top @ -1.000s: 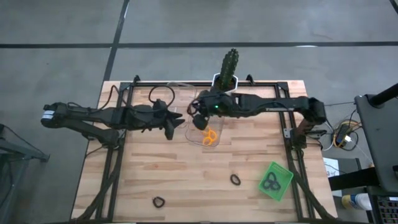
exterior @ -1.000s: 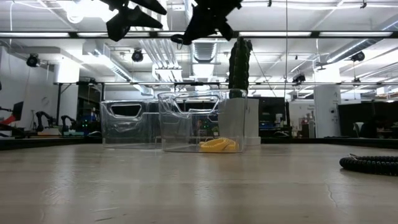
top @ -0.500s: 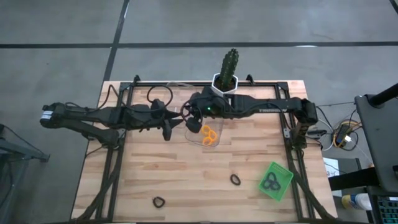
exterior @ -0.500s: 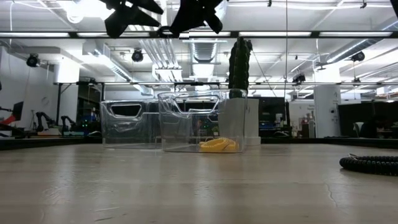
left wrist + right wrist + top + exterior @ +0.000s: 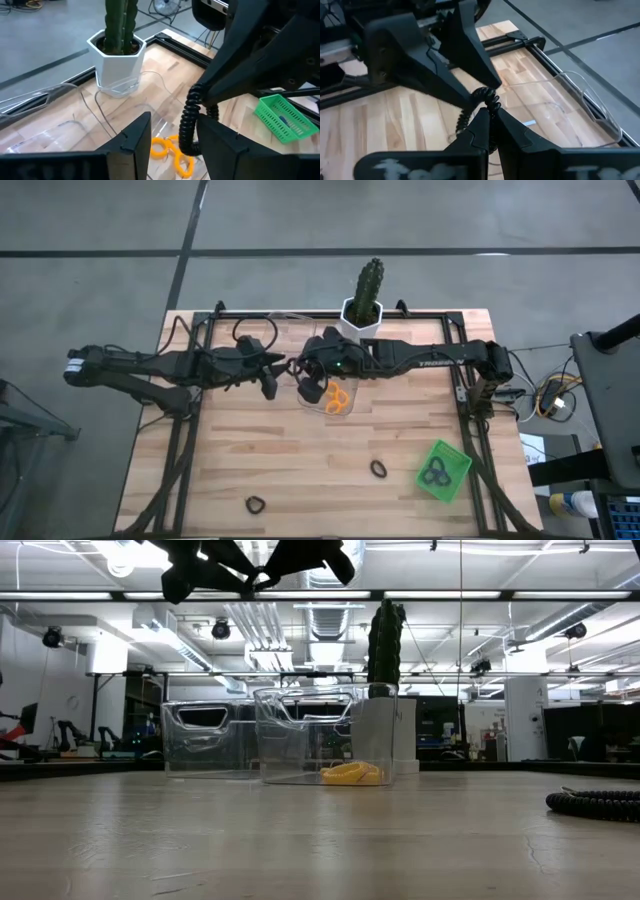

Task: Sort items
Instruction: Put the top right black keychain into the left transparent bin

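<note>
Two grippers' fingers [image 5: 487, 112] on one black loop [image 5: 189, 122] (cactus [image 5: 366, 284] beside).

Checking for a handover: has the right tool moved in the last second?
Yes. The right tool shifted left, away from the cactus, toward the left tool.

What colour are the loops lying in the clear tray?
Orange loops, best seen in the left wrist view, inside the clear tray.

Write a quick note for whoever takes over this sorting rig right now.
Right tool: shut on a black hair tie, raised near the clear tray.
Left tool: open, fingers either side of that tie, not gripping.
So far: orange ties in the clear tray, black ties in the green tray.
Left: the held tie, plus two loose black ties on the table.
</note>
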